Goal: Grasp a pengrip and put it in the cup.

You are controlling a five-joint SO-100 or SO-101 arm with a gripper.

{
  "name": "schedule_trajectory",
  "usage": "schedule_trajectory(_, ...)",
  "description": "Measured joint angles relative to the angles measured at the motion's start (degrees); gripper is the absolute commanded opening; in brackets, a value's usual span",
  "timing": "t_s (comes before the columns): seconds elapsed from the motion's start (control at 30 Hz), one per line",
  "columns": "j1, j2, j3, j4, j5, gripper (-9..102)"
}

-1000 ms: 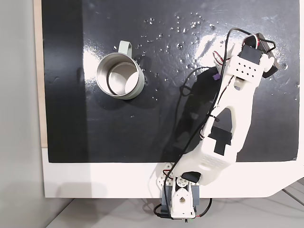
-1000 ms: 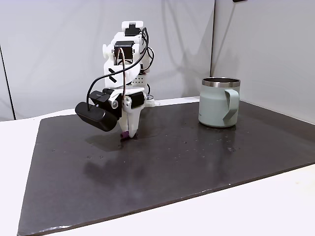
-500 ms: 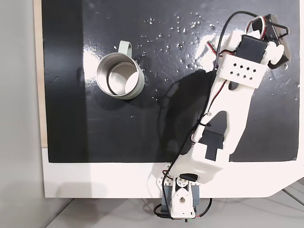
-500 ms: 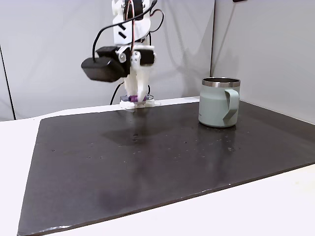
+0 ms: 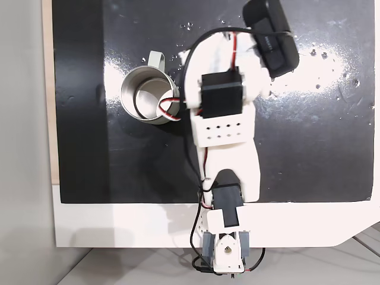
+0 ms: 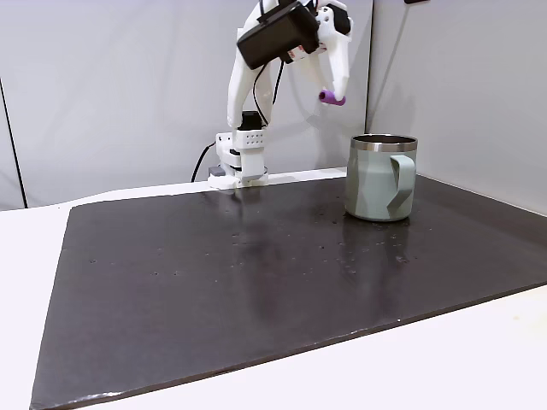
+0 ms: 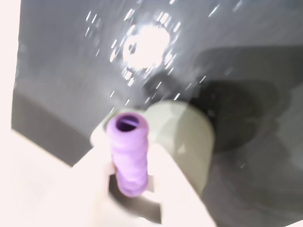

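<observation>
the gripper (image 7: 129,182) is clamped on the pengrip (image 7: 128,152), which in the wrist view stands between the two pale fingers (image 7: 97,175) as a purple ribbed tube with its open end turned toward the camera and its lower end sunk in the gap between them; the picture is blurred, so the finer ribbing is hard to read. in the fixed view from the side the gripper (image 6: 335,92) is raised high above the table, pointing downward, with the pengrip (image 6: 331,98) showing as a small purple stub at the fingertips, up and to the left of the cup (image 6: 381,177) and well clear of its rim. in the wrist view the cup (image 7: 187,137) lies just behind the pengrip, pale grey-green and out of focus. a black camera module (image 6: 278,32) sits on the wrist, and the white arm (image 6: 244,94) runs down to its base at the far edge of the dark mat (image 6: 256,290). in the fixed view from above, the arm (image 5: 224,136) stretches up from its base at the bottom edge and leans toward the cup (image 5: 151,94), whose loop handle (image 5: 155,59) points up in that view; a red wire loops beside the cup's rim, and the black camera module (image 5: 271,37) juts out to the upper right. the glossy black mat (image 5: 309,119) lies on a white table (image 5: 119,225)
</observation>
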Motion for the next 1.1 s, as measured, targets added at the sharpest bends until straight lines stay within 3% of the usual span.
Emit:
schedule_trajectory(0.4, -15.73, -3.69, -5.27, 0.18, 16.08, 0)
schedule_trajectory(0.7, -21.09, -5.62, -3.96, 0.18, 19.78, 1)
schedule_trajectory(0.83, -21.53, -5.71, -2.46, 0.18, 19.95, 22)
schedule_trajectory(1.1, -21.36, -5.54, -0.62, 0.18, 19.95, 24)
